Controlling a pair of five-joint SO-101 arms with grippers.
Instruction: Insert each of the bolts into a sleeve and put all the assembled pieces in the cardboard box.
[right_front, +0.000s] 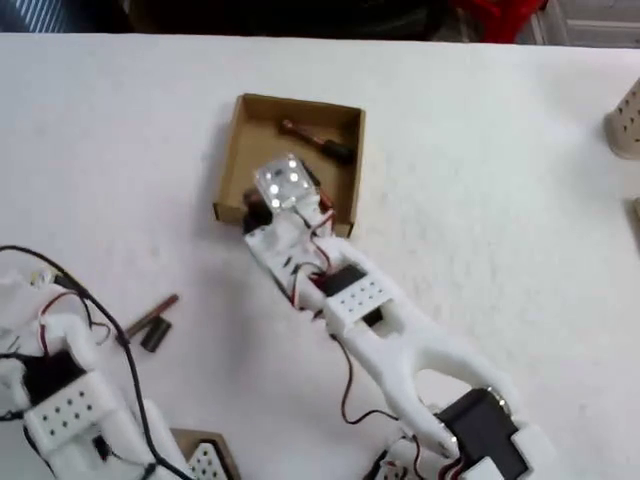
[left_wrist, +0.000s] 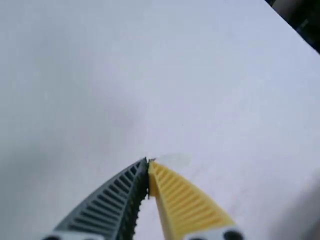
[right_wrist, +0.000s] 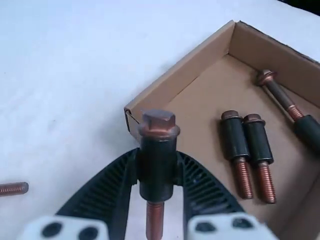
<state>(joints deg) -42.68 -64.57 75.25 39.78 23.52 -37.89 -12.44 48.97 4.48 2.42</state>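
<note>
The right arm's wrist hides the near part of the cardboard box (right_front: 240, 125) from above, one boxed piece (right_wrist: 287, 107) is cut off at the picture's edge, and whether the table bolt (right_front: 160, 308) and the dark piece (right_front: 154, 336) beside it are joined cannot be made out. The right gripper (right_wrist: 157, 162) clamps an upright assembled piece (right_wrist: 158, 125) at the box's corner, its copper hex head above a black sleeve. The left gripper (left_wrist: 148, 172) is closed and empty. Count: three assembled pieces in the box, one held.

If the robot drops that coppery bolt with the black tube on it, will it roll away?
Probably a little: the copper-coloured bolt in its black sleeve is round, but its wider flanged head would likely curve it around. It looks like metal, so likely stiff and heavy.
</note>
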